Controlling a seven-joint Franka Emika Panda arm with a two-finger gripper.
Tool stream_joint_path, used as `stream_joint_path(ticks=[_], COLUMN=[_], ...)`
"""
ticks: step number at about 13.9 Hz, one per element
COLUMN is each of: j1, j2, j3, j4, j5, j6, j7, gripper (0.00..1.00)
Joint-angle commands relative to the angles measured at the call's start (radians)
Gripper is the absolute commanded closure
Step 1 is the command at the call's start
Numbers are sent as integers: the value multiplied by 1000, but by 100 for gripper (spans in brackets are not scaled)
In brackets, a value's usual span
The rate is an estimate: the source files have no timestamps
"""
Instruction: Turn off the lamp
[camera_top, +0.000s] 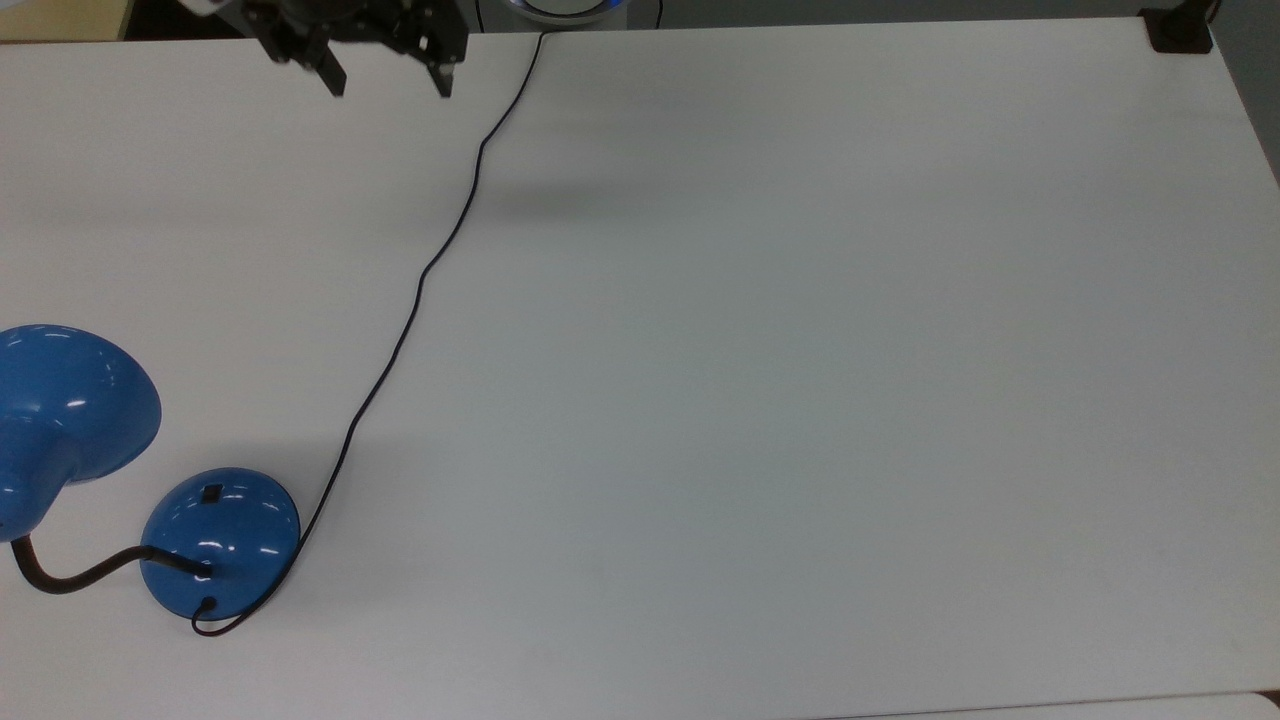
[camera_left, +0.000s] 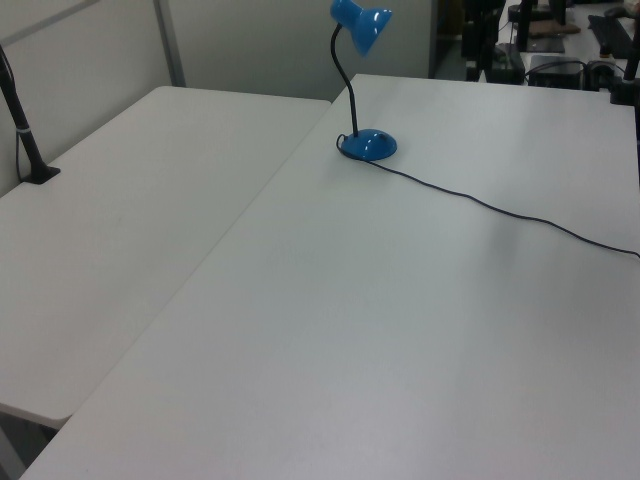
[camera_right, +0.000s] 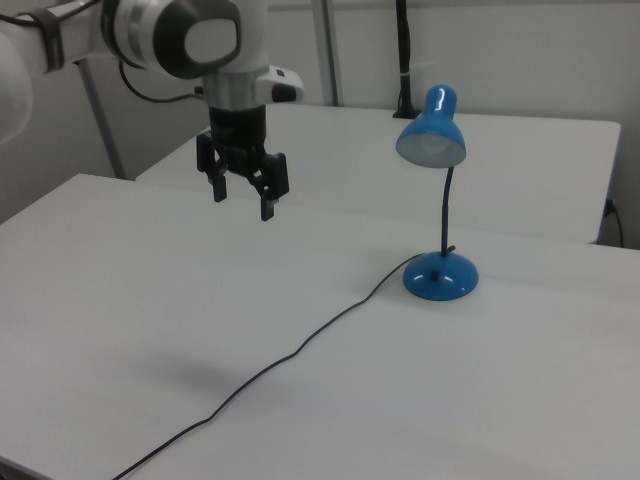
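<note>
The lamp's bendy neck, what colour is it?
Black. The lamp has a thin black neck between its blue shade and blue base, clearest in the right view.

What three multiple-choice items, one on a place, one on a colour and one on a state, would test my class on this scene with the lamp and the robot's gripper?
1. Where does the lamp stand in the top view?
A. lower left of the table
B. upper right of the table
C. centre of the table

2. What colour is the lamp's shade?
A. red
B. blue
C. white

3. How is the gripper set?
A. shut on the cord
B. pressing the base
C. open, in the air, holding nothing

Answers:
1. A: in the top view the round base sits near the lower left corner of the table.
2. B: the shade is glossy blue, like the base.
3. C: in the right view the fingers stand apart above the table, well clear of the lamp and the cord.
</note>
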Motion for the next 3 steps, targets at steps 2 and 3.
stream_joint_path(ticks=[2,3], j1=[206,238], j2=[-34,-34], j3=[-220,-262], j4=[-44,-43], j5=[-13,-10], j6=[6,7], j7=[55,51], gripper=[0,0])
